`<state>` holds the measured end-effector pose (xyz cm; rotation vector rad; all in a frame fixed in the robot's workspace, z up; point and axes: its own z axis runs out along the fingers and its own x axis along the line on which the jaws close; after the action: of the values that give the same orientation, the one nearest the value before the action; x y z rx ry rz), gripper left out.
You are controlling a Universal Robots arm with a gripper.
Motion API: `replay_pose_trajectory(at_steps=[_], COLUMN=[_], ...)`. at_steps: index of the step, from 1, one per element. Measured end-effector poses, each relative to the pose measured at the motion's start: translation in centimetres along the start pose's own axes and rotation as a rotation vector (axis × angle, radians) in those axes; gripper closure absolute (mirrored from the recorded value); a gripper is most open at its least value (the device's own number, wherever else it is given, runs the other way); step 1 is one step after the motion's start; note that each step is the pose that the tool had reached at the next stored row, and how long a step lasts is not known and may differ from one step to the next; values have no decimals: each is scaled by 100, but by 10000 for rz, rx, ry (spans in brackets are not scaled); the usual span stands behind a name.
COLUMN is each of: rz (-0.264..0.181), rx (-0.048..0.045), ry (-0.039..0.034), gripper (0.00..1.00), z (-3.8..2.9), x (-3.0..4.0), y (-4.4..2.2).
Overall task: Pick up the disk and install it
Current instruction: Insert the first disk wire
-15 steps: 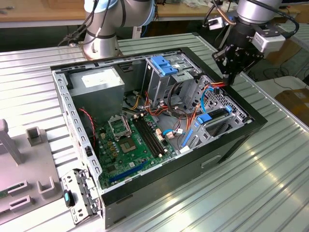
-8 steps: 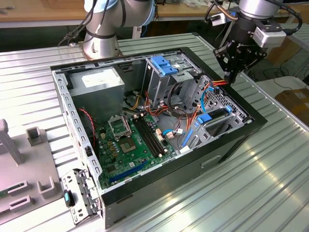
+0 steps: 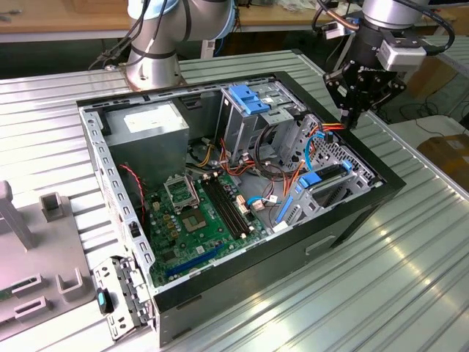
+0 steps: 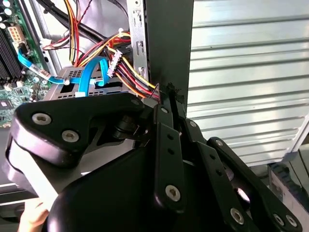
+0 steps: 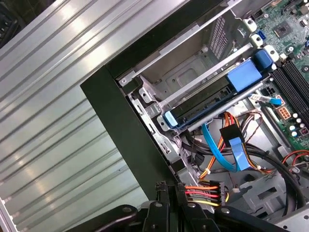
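Tool [image 3: 350, 121]: black, linkage-fingered, on the grey arm. It hangs over the far right rim of the case as the exterior view shows it, fingers drawn together with wires held between them. In both wrist views its tips [image 4: 169, 92] [image 5: 169, 186] grip a bundle of orange, red and yellow wires [image 5: 198, 193].

Disk [image 5: 203, 110]: flat silver hard drive with a blue plastic frame, lying in the grey metal drive bay [image 5: 186, 79] at the exterior view's right end of the case [image 3: 326, 174], apart from the tool.

Black open computer case [image 3: 242, 282]: lying on its side; holds a green motherboard [image 3: 198, 213], a grey power-supply box [image 3: 150, 125] at the far left, and a grey cage with a blue handle [image 3: 253, 103].

Table [image 3: 396, 279]: ribbed silver metal, carrying the case; grey plastic fixtures [image 3: 55, 209] stand at the exterior view's left.

Room: arm base [image 3: 150, 59] behind the case; wooden worktop [image 3: 58, 15] beyond; brown cardboard box [image 3: 447, 150] at the exterior view's right.
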<state>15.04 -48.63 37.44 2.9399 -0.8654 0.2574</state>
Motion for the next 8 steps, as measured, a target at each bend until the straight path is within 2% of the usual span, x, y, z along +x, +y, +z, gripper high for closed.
replay_pose_trajectory(at_steps=[4, 5, 6, 8], rz=[103, 286, 835, 1365], rx=[-16, -50, -151, -248], ry=[-3, -5, -14, -22], gripper=[84, 84, 84, 84], z=[1, 1, 2, 3], x=[0, 0, 0, -1], y=[0, -1, 0, 1])
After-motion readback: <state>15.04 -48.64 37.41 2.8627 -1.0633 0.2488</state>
